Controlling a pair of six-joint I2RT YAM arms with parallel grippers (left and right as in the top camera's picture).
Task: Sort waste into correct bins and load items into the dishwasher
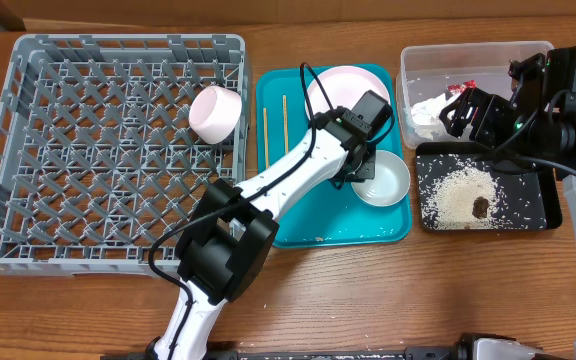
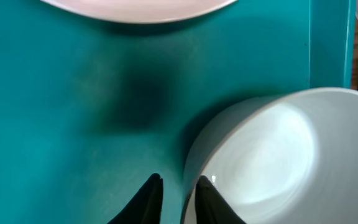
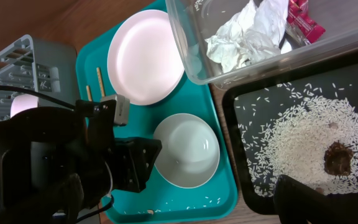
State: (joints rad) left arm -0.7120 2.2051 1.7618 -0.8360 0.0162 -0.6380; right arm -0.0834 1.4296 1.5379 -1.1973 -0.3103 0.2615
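Teal tray [image 1: 328, 215] is where the left gripper [image 2: 179, 185] straddles the bowl [image 2: 272, 155] rim, one finger inside and one outside. A sliver of tray shows by the outer finger, so it's not clamped. The bowl sits near the tray's right lip, the plate [image 1: 340, 88] is close by, and there's bare tray to the left. Right gripper [image 1: 460, 112] hangs over the tub [image 1: 473, 47] and black tray [image 1: 543, 215] edge, can't tell its jaws.

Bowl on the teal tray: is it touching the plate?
Apart. Left wrist view shows a strip of bare tray between bowl and plate.
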